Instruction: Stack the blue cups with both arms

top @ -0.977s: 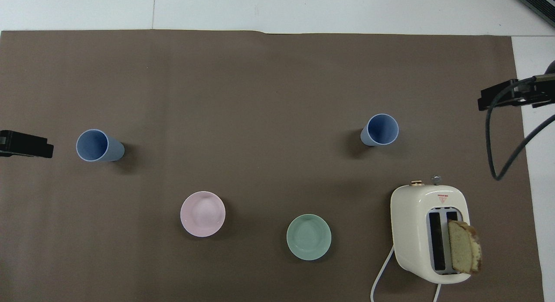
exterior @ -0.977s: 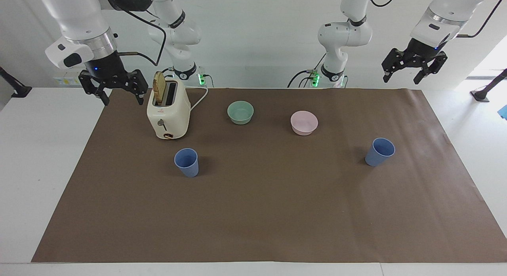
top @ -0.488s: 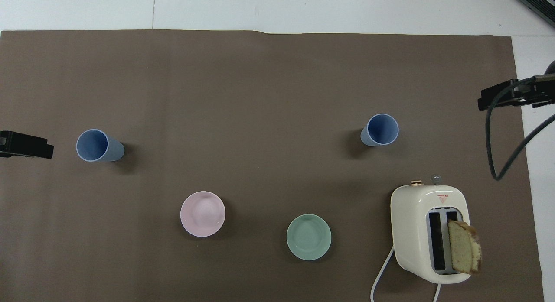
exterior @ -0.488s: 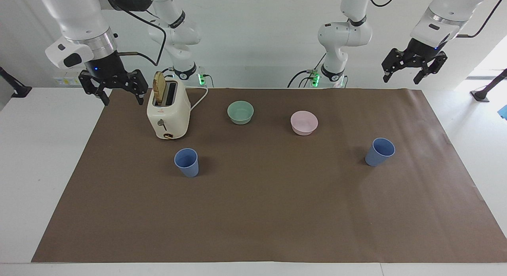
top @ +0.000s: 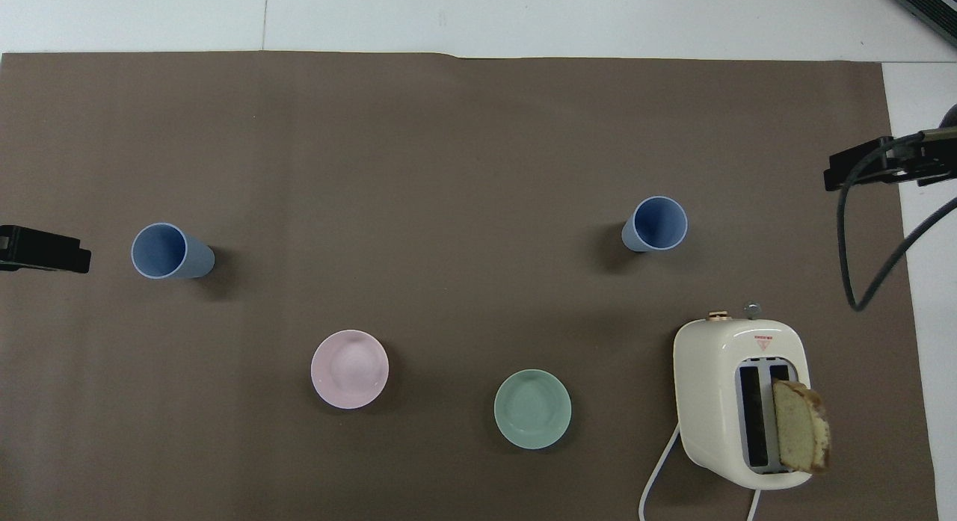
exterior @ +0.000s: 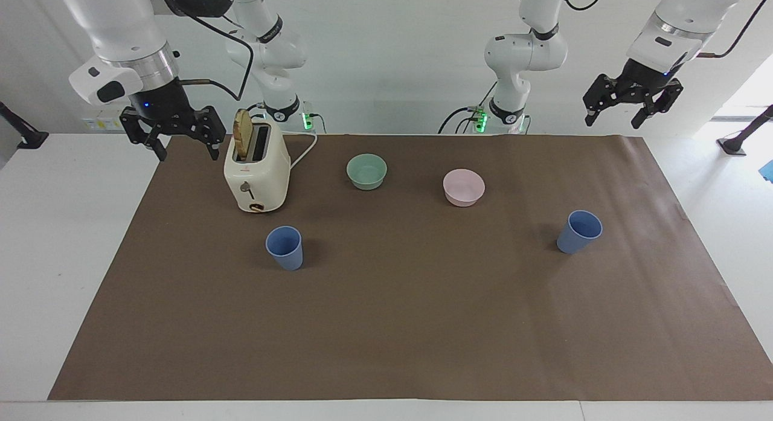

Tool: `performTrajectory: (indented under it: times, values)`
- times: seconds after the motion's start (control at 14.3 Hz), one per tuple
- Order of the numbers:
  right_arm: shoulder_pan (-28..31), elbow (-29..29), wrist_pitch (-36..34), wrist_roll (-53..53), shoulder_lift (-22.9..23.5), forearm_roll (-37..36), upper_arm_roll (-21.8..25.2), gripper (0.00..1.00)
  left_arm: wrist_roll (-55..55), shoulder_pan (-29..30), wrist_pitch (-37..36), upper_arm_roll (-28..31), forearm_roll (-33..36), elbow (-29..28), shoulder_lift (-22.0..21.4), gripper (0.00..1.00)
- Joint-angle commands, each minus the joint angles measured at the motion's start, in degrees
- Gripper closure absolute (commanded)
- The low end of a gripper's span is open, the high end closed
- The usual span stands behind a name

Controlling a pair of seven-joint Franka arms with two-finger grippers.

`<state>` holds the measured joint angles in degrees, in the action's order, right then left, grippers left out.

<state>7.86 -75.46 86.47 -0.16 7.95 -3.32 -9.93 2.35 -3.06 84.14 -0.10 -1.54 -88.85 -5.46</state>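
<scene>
Fingers of both arms spread, empty; two blue cups (exterior: 284, 247) (exterior: 580, 231), two bowls (exterior: 366, 171) (exterior: 464, 186), one toaster (exterior: 256, 170).

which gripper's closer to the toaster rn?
Right. The right gripper hangs open in the air at the toaster's end of the table, at the mat's edge. The left gripper hangs open at the table's other end.

blue cups (exterior: 284, 247): matt plastic | toaster (exterior: 256, 171): glossy cream | table cover (exterior: 423, 324): matt brown paper
</scene>
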Motion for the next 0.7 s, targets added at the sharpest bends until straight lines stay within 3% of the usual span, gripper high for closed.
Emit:
performTrajectory:
  times: [0.0,0.28,0.63]
  values:
    - [0.5,-0.9,0.6,-0.8,-0.9,0.8,-0.2,0.00,-0.7,2.3,3.6,0.0,-0.7,-2.1,-0.8,0.00]
    - [0.5,-0.9,0.6,-0.8,-0.9,0.8,-0.2,0.00,-0.3,8.8,10.9,0.0,-0.7,-8.4,0.1,0.00]
    - [0.5,-0.9,0.7,-0.8,-0.9,0.8,-0.2,0.00,-5.4,10.3,26.0,0.0,-0.7,-19.0,4.0,0.00]
